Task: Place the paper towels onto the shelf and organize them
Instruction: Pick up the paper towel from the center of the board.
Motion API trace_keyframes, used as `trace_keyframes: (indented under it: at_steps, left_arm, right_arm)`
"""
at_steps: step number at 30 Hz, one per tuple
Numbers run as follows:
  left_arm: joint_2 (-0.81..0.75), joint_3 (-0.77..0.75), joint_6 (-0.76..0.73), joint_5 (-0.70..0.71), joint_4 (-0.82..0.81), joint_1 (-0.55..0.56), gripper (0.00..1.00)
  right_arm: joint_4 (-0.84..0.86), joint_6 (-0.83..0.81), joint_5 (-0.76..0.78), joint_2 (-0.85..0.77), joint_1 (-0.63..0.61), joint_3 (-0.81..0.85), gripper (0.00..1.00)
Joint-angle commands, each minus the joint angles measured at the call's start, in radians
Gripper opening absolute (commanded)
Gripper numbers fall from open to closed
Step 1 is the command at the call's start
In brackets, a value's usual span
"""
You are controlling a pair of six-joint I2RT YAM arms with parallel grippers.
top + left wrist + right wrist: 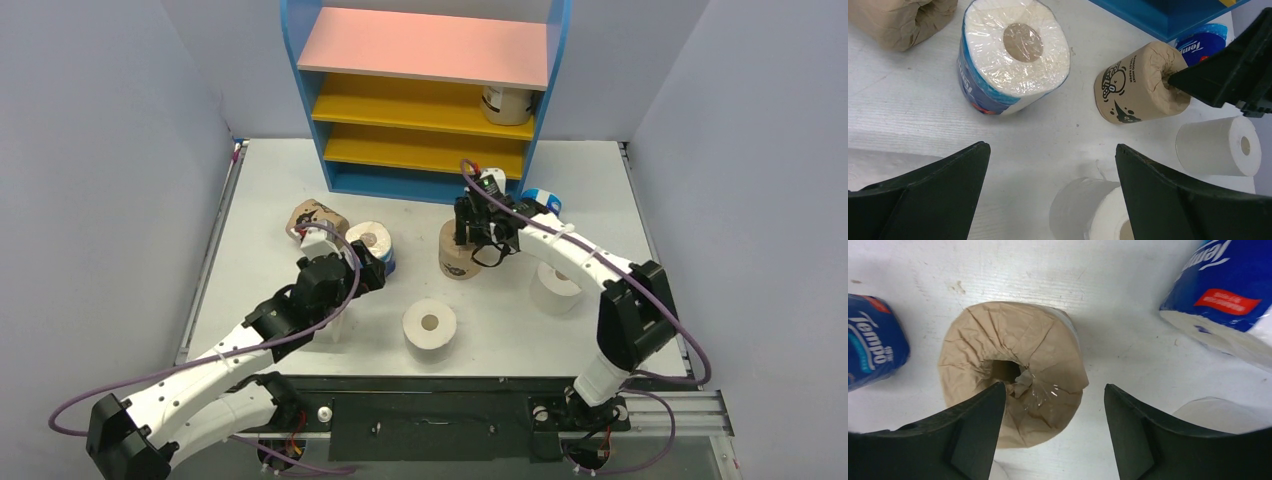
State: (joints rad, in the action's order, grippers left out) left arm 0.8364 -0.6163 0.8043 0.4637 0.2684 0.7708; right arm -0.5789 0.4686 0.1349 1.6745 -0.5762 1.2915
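Small shelf unit with blue side panels, pink top board and two yellow lower boards [425,47] stands at the far edge of the white tabletop [270,180]. One pale paper-towel roll with a dark label [507,103] sits upright on the upper yellow board, at its right end. Right gripper [1053,390] points down over an upright tan-wrapped roll with a dark printed label [1018,340], which stands on the table in front of the shelf's base, apart from it. Jaws parted: one finger at the roll's hollow core, the other outside the wrapper with a visible gap, so the roll is released, not squeezed. Left gripper [1050,149] hovers above bare tabletop, spread wide, nothing between its fingers. Just beyond it a blue-and-white plastic-wrapped roll [1013,50] stands on end; a second tan-wrapped roll [318,217] lies on its side beside that. Second blue-and-white wrapped roll [541,200] sits behind the right arm, near the shelf's right corner. A plain white roll [430,330] stands on end mid-table between the arms; another plain white roll [556,285] stands beside the right forearm.
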Motion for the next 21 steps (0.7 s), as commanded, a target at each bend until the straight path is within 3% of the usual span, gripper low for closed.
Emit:
trace_keyframes:
  at_steps: [1,10,16,21]
  left_arm:
    - [0.026,-0.079,0.019,0.009,0.001,-0.005,0.96]
    - [-0.013,-0.011,0.047,-0.026,-0.052,-0.008,0.96]
    - [-0.038,0.002,0.045,-0.034,-0.049,-0.010,0.96]
    - [-0.042,0.004,0.039,-0.035,-0.033,-0.009,0.96]
  right_arm:
    - [-0.001,0.008,0.065,-0.134,-0.016,0.010,0.68]
    - [-0.010,-0.165,0.172,-0.153,-0.137,0.060,0.68]
    - [0.010,-0.183,0.098,-0.087,-0.157,0.089,0.66]
    - [-0.036,-0.183,0.145,-0.017,-0.159,0.149,0.65]
